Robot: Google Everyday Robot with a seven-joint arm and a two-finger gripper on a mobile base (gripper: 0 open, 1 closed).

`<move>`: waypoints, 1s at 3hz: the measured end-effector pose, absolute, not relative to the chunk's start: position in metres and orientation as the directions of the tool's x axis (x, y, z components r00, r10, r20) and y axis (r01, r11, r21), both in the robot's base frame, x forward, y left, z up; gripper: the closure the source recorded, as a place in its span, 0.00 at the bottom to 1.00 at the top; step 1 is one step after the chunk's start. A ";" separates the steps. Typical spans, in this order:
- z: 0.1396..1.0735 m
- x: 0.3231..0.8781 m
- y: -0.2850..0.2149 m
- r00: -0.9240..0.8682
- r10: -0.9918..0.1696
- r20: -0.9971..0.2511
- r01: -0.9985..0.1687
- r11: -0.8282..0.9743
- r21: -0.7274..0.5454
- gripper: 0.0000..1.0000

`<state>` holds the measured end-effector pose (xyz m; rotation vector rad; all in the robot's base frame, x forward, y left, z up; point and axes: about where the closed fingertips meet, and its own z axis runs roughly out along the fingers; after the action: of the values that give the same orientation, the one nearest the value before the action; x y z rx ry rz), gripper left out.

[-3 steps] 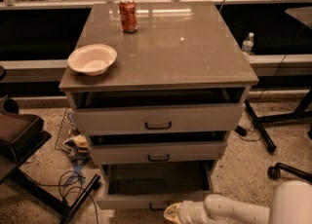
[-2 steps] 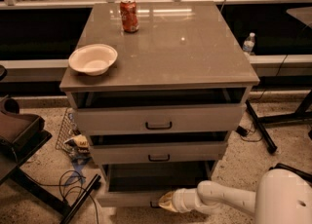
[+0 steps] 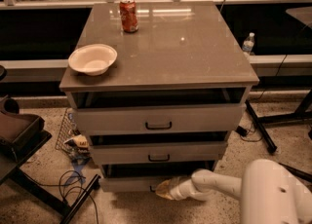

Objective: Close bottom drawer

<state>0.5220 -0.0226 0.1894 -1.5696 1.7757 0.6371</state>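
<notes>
The bottom drawer (image 3: pixel 127 183) is the lowest of three grey drawers under the grey cabinet top (image 3: pixel 195 52). Its front stands only slightly out, with a dark gap above it. Its small black handle is mostly hidden behind the gripper (image 3: pixel 164 189). The gripper is at the end of the white arm (image 3: pixel 219 185), which reaches in from the lower right. It presses against the drawer front at the handle.
The middle drawer (image 3: pixel 158 153) and top drawer (image 3: pixel 158 119) stand partly open above. A white bowl (image 3: pixel 92 59) and a red can (image 3: pixel 128 15) sit on the cabinet top. Cables and a black stand (image 3: pixel 73 196) lie on the floor at left. A water bottle (image 3: pixel 248 43) stands at right.
The gripper has moved left and forward against the bottom drawer front. The drawer has gone further in, so less of its inside shows.
</notes>
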 end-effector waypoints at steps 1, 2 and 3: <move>0.178 0.578 -0.004 -0.049 -0.654 -0.755 -0.988 0.141 -0.058 1.00; 0.179 0.575 -0.005 -0.052 -0.651 -0.757 -0.988 0.144 -0.056 1.00; 0.199 0.548 -0.016 -0.083 -0.617 -0.782 -0.984 0.177 -0.036 1.00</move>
<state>0.5477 -0.0155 0.1994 -1.5163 1.7819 0.6919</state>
